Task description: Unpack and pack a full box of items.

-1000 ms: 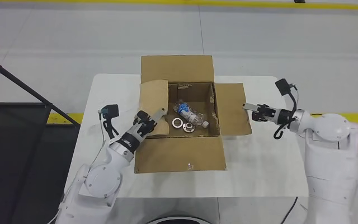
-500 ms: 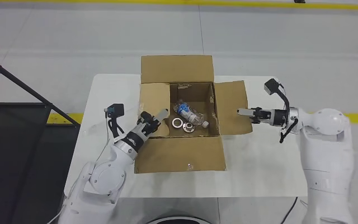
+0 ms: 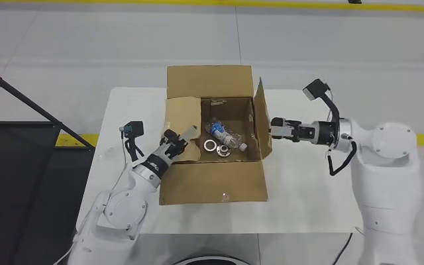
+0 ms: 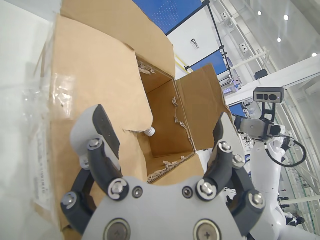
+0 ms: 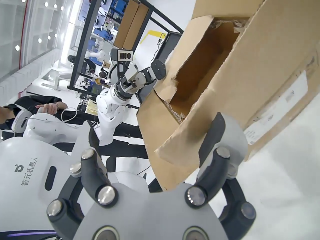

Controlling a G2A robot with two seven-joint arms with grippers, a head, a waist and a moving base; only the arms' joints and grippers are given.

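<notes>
White table [image 3: 298, 199], one open cardboard box [image 3: 212, 182] upright at its middle.

White left arm [image 3: 147, 175] and white right arm [image 3: 326, 132] angle inward. Grey, black-padded left gripper [image 4: 160, 118] is spread wide, and the matching right gripper [image 5: 155, 126] is spread too.

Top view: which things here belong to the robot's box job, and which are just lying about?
Job: cardboard box, bottle, rings inside it, left gripper, right gripper.
Lying about: black frame beside the table, yellow floor line.
</notes>
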